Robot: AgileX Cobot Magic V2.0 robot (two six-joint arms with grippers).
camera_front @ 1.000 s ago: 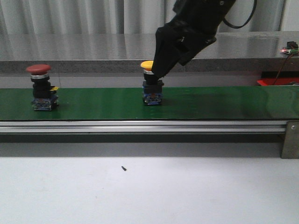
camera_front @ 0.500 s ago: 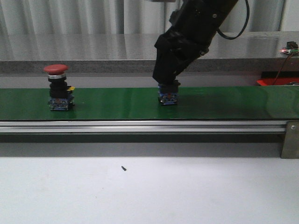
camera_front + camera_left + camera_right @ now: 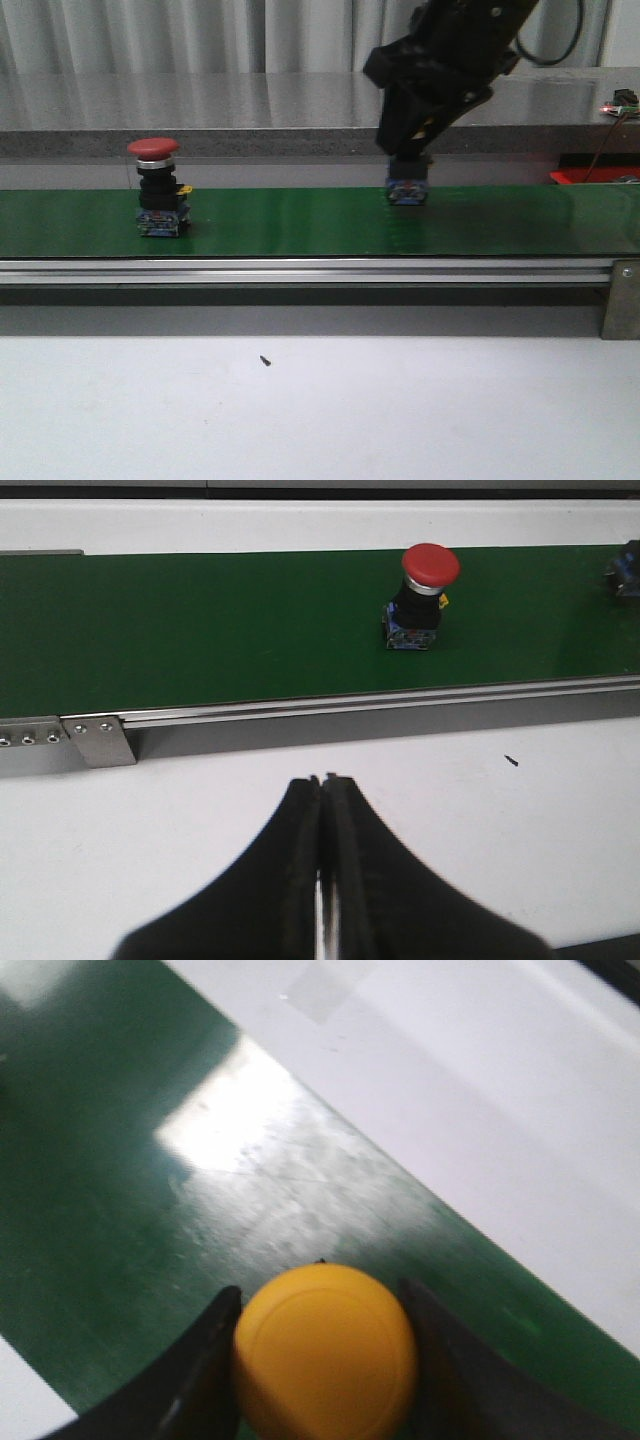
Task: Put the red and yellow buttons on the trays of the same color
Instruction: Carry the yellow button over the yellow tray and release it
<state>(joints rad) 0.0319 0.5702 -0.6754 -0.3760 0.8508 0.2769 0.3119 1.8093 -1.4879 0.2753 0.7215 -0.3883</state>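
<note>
Clearly unlabelled, the yellow button (image 3: 325,1350) sits clamped in the right gripper (image 3: 318,1360), while the left gripper (image 3: 322,880) is closed empty.

No legible text or markings.

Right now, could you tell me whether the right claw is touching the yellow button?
Touching. The right wrist view shows the right claw with a finger pressed against each side of the yellow button, no gap visible.
</note>
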